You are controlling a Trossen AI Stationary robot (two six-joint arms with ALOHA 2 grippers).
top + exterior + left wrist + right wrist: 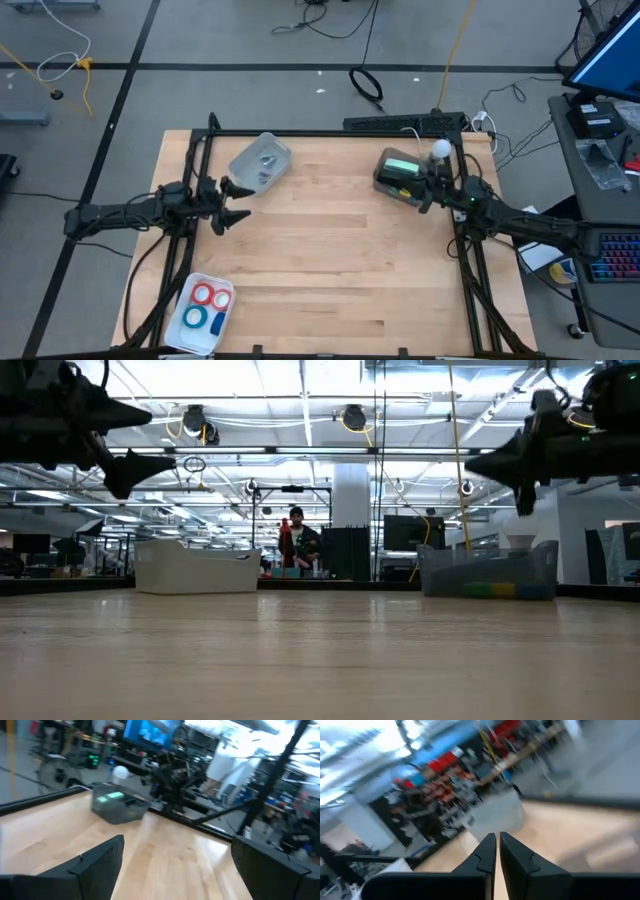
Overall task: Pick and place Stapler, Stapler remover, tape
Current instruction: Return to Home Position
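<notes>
Left claw (235, 207) released, fingers spread, above the desk's (340, 260) left side. Right claw (497, 839) clenched, empty, by the far-right grey bin (400, 176). Tape (204, 294), red and blue pale-cored rings, lies in a white tray (188, 340), near left.

This is a robotics lab in a large open hall. In the high view, a wooden table (330, 250) stands on a grey floor (250, 90) strewn with cables (365, 85), with a monitor (610, 55) and keyboard (615, 258) at the right edge. At the low view's centre, a person (297, 540) stands far off under bright ceiling lights (250, 420) and exposed beams (300, 452).
</notes>
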